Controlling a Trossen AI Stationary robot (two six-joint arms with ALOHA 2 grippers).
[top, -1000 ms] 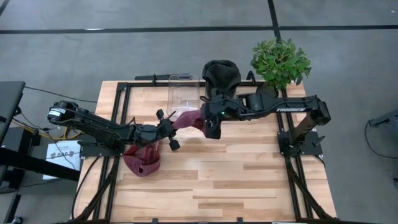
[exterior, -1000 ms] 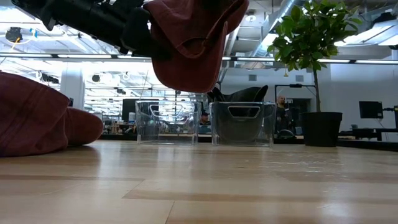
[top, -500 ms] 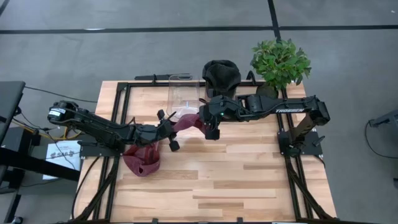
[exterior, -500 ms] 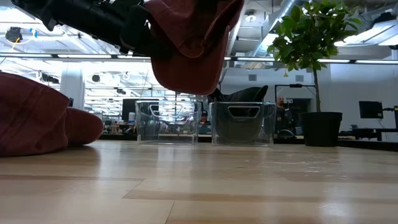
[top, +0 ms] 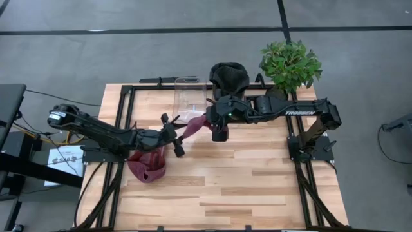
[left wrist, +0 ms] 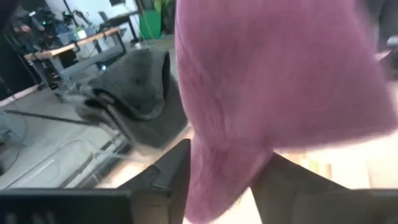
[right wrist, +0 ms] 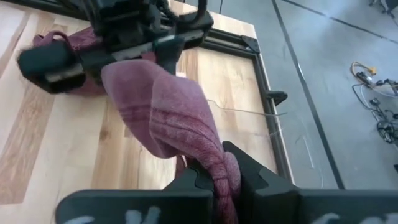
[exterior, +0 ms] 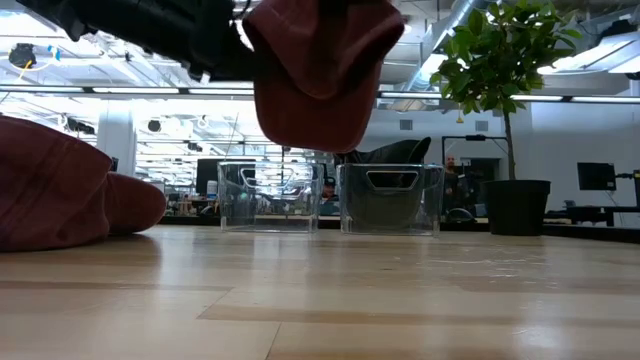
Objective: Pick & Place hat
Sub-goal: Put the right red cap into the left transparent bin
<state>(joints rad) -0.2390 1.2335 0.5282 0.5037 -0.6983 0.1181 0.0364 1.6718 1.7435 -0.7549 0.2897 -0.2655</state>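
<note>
Two robot arms pass one maroon hat between them in the air above a wooden desk

The right end effector (right wrist: pixel 214 180) is closed on one end of the hat (top: pixel 195 125), cloth pinched between its fingers; the left end effector (top: pixel 172 134) is letting go of the other end, its fingers opening. The hat hangs between them, off the desk (top: pixel 244 174), just in front of an empty clear bin (top: pixel 189 96). A second clear bin beside it holds a dark hat (top: pixel 229 77). More maroon hats (top: pixel 147 164) lie piled near the left arm, and a plant (top: pixel 290 63) stands at the far corner. To do this well, I judge one end effector should release before the other carries the hat over the empty bin, so the cloth is not tugged
</note>
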